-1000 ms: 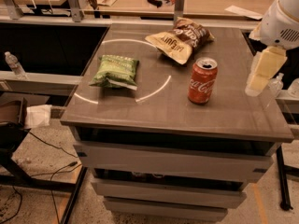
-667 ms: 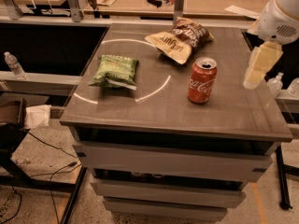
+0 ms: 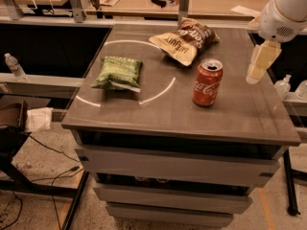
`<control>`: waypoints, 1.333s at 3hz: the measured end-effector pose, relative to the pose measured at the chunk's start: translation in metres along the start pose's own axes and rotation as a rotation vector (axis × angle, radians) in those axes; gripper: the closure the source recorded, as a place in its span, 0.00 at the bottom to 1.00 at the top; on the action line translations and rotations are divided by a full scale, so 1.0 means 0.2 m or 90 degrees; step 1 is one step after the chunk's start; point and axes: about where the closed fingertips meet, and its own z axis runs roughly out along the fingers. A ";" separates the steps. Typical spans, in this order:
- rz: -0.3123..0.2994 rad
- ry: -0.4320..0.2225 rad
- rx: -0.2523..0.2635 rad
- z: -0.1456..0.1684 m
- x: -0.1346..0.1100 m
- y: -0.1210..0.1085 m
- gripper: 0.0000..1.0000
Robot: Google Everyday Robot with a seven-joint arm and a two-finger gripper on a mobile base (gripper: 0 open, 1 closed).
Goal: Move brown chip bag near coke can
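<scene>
The brown chip bag [image 3: 184, 41] lies at the far middle of the table, its cream-yellow end with dark lettering pointing forward-left. The red coke can [image 3: 207, 83] stands upright just in front of it, a short gap between them. My gripper [image 3: 259, 61] hangs from the white arm [image 3: 288, 8] over the table's right side. It is to the right of the can, above the tabletop and touching nothing. It holds nothing that I can see.
A green chip bag [image 3: 117, 73] lies on the left of the grey table [image 3: 172, 123], inside a white circle mark. A water bottle [image 3: 14, 66] stands on the left ledge and another bottle [image 3: 283, 85] on the right. Desks with clutter stand behind.
My gripper has moved a little to the left, closer to the can and the brown bag. The bags and the can have not moved.
</scene>
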 end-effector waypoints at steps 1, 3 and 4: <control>-0.002 -0.018 0.020 0.06 0.00 -0.07 0.00; -0.002 -0.159 0.039 0.12 -0.12 -0.14 0.00; -0.002 -0.158 0.039 0.12 -0.12 -0.14 0.00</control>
